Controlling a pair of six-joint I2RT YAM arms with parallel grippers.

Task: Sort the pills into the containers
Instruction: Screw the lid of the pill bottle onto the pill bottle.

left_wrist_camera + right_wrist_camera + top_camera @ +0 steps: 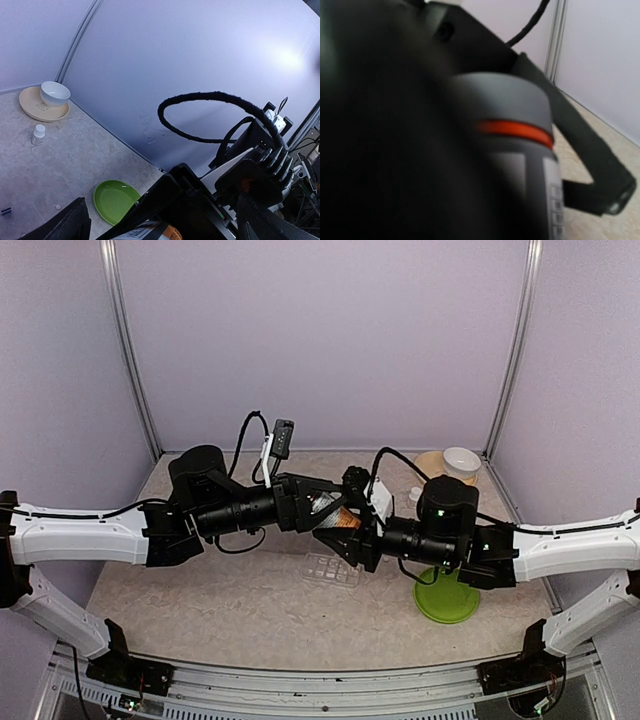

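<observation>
The clear pill organiser (332,569) lies flat on the table in front of both grippers. Above it, my right gripper (345,536) is shut on an amber bottle (347,521) and holds it in the air. In the right wrist view the bottle's grey cap (505,100) shows mid-frame, with a dark, blurred finger covering much of the left. My left gripper (333,510) is open, its fingers (75,225) spread wide to either side of the bottle's label (150,232). One left finger (592,160) shows beside the cap, apart from it. No loose pills show.
A green plate (447,596) lies under the right arm and shows in the left wrist view (115,200). A white bowl (461,460) on a tan plate (35,107) stands at the back right, with a small white bottle (414,496) near it. Walls enclose the table.
</observation>
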